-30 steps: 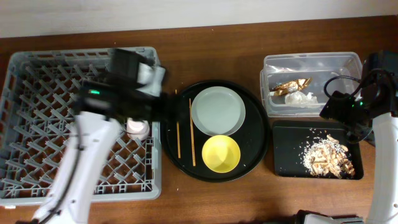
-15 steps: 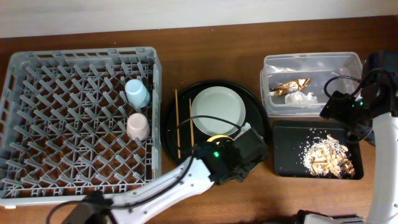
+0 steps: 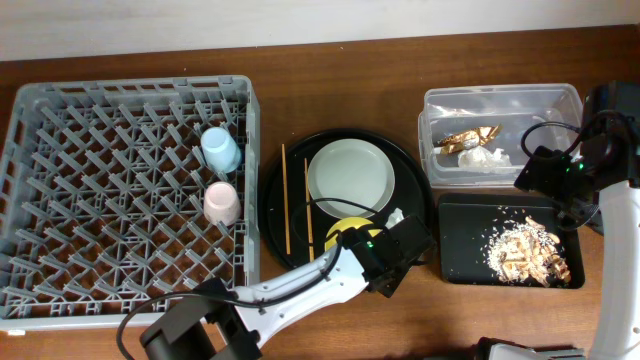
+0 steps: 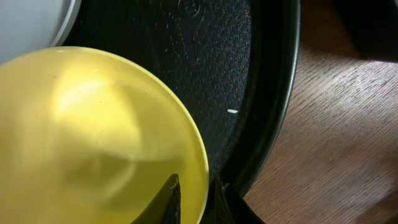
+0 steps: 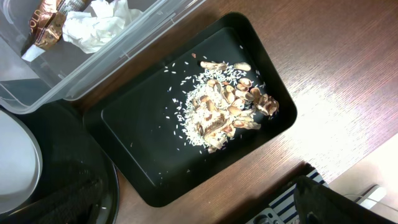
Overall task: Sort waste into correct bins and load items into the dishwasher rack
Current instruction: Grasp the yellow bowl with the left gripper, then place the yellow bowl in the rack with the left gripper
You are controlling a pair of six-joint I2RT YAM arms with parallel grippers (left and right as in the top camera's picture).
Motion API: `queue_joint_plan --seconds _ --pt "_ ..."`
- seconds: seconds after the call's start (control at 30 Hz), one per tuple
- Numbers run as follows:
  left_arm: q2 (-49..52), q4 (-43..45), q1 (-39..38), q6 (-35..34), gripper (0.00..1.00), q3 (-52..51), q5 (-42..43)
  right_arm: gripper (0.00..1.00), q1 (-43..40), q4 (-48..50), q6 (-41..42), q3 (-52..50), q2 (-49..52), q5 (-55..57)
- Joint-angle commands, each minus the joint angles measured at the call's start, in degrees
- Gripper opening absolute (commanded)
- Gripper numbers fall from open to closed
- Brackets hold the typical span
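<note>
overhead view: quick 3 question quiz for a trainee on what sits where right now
1. True or false: the blue cup and pink cup both stand in the rack.
2. Where is the wrapper? A) tub B) flat black bin C) round tray
3. Fill in: the left jaws straddle the rim of the ____.
Key: 1 true; 2 A; 3 bowl.
</note>
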Motion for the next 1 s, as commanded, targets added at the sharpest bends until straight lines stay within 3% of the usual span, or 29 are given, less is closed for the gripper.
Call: queue_joint_plan --seconds 0.0,0.23,0.27,0.4,0.47,0.63,0.8,0.97 --pt "2.6 0.0 -0.3 -0.8 0.19 -0.3 0.6 0.99 -0.4 -0.2 0.5 0.6 0.2 0.7" --pt "3.7 -0.5 -0.2 0.4 0.07 1.4 0.4 0.99 -0.4 -0.2 0.5 0.6 0.2 0.7" --pt "3.0 -1.4 -0.2 2.7 0.01 3.0 0.4 0.99 -0.4 -0.2 0.5 0.6 0.2 0.7" --pt "-2.6 -9.3 1.0 10.3 0.01 11.6 -0.7 0.99 -0.4 -0.2 0.5 0.6 0.2 0.7" --pt "-6.3 -17.2 5.1 10.5 0.00 18.6 -0.2 0.99 -0.4 -0.2 0.5 0.6 0.2 0.7" --pt "-11.6 -27.5 25.2 20.6 0.00 29.4 21.1 0.99 -0.4 -0.2 0.5 0.6 0.2 0.7" --pt "-8.9 -27.2 58.1 29.9 0.00 29.7 57.3 0.99 -0.4 -0.2 0.5 0.6 0.2 0.7" --pt "0.4 -19.8 73.1 29.9 0.00 29.7 78.8 0.99 -0.4 -0.2 0.5 0.6 0.2 0.7"
